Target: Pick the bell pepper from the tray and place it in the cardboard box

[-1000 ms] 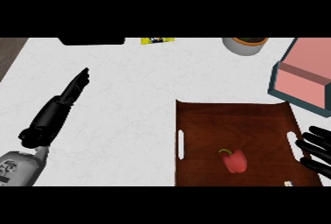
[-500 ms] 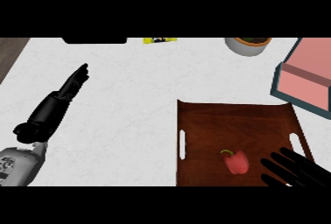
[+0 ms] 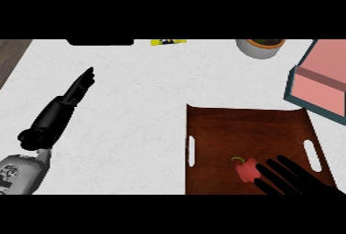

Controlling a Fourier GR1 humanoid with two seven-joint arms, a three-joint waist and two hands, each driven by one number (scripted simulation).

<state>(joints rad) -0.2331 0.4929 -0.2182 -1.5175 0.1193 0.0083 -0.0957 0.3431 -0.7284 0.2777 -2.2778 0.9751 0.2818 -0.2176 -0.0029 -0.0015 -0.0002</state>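
Your bell pepper (image 3: pixel 246 169) is small and red with a curled green stem, lying in the near part of the brown tray (image 3: pixel 223 132). At its 4 o'clock your right hand (image 3: pixel 292 180) spreads straight fingers, possibly touching it. Your left hand (image 3: pixel 73 93) is held edge-on, fingers straight, above the white counter (image 3: pixel 135 91). At 1 o'clock sits the cardboard box (image 3: pixel 321 80); beyond, a pot (image 3: pixel 260 47).
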